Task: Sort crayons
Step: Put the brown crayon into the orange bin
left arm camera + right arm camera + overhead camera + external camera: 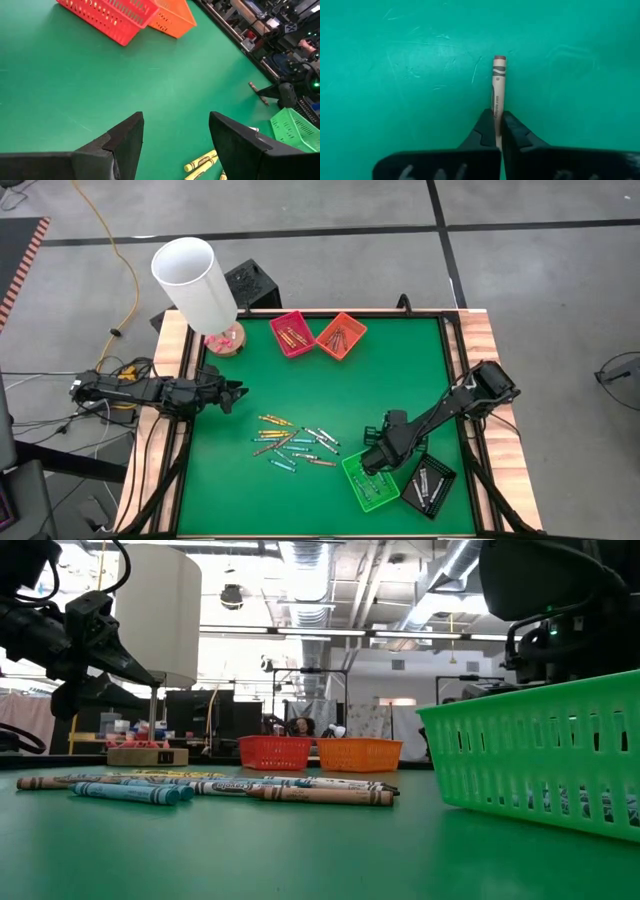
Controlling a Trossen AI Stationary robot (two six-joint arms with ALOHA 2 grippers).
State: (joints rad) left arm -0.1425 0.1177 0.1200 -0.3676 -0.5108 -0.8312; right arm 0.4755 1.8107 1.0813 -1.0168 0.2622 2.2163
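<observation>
Since your right gripper (pixel 498 127) is clamped on the brown crayon (pixel 498 85), pointing straight ahead, green tray (pixel 368 480) is just beside

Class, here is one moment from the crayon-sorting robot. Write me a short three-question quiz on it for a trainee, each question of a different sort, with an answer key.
1. True or false: the right gripper is shut on a brown crayon.
2. Multiple choice: the left gripper is
A. open, holding nothing
B. shut on a yellow crayon
C. inside the red tray
3. Fill in: at the table's far edge, the red tray stands beside the ____ tray.

Key:
1. True; the wrist view shows the fingers pinching its middle above the green mat.
2. A
3. orange
</observation>
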